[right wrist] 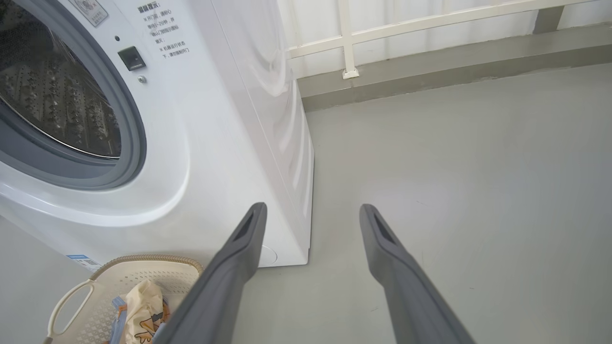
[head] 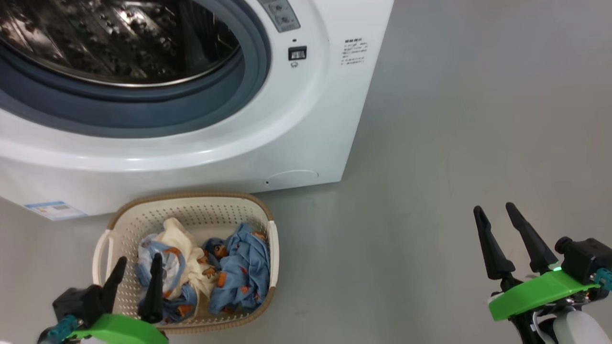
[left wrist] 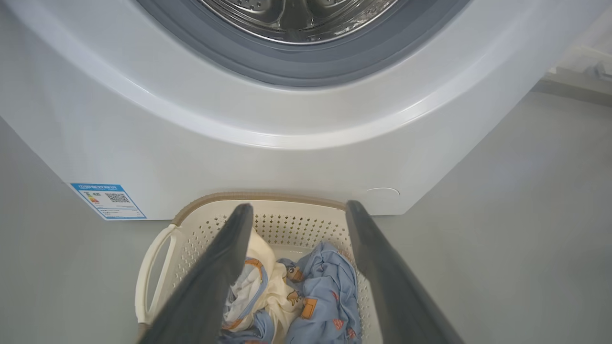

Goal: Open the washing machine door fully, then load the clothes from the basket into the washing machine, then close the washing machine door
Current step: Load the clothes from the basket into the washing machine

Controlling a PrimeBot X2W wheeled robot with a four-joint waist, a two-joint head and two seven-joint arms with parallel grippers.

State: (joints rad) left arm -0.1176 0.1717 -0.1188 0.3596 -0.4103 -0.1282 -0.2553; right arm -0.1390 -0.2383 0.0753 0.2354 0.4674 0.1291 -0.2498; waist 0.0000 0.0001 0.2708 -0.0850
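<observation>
The clothes [head: 210, 274] lie heaped in the basket [head: 191, 197], set on the floor [head: 430, 191] just before the washing machine [head: 287, 143], below its exposed drum [head: 119, 38], for a short transfer. The left gripper [head: 138, 260] hovers spread above them, placed to pinch; the right gripper [head: 494, 209], spread and empty, is held well aside

The head view looks steeply down; both wrist views, lower, share the basket [head: 210, 217] and washing machine [head: 296, 124].

The basket [head: 210, 217] of clothes [head: 239, 272] sits on the floor [head: 454, 119] by the washing machine [head: 296, 134]. The left gripper [head: 139, 259] points at it, jaws apart.
</observation>
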